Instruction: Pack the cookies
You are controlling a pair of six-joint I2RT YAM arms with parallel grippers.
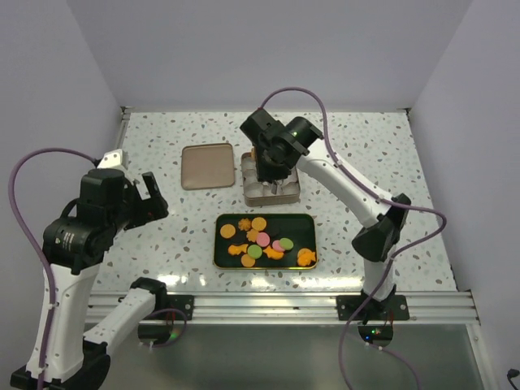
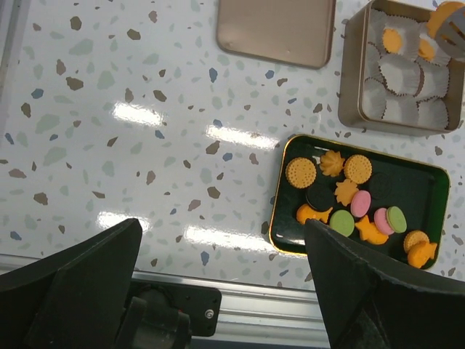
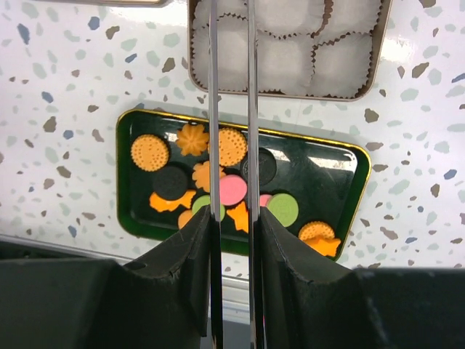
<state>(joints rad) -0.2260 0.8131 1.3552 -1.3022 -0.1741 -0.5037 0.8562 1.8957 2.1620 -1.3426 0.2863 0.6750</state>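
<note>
The right claw (image 1: 272,184) is positioned over the tin (image 2: 354,73), blades nearly together; whether a cookie is pinched cannot be told. The left claw (image 2: 223,243) is spread wide, empty, well left of the tin. Paper cups (image 3: 287,62) could be snagged by the blades. Two cups are filled; the other cookies (image 2: 357,169) lie in the black tray (image 2: 425,193) just near of the tin.

One dark tray (image 2: 418,190) has fifteen cookies: four round orange cookies (image 2: 300,172), two flower cookies (image 2: 332,163), three fish cookies (image 2: 370,231), two pink cookies (image 2: 360,203), two green cookies (image 2: 341,222) and two black cookies (image 2: 319,196). Two more orange ones sit in the one tin box (image 2: 352,73). There is one lid (image 2: 276,29).
</note>
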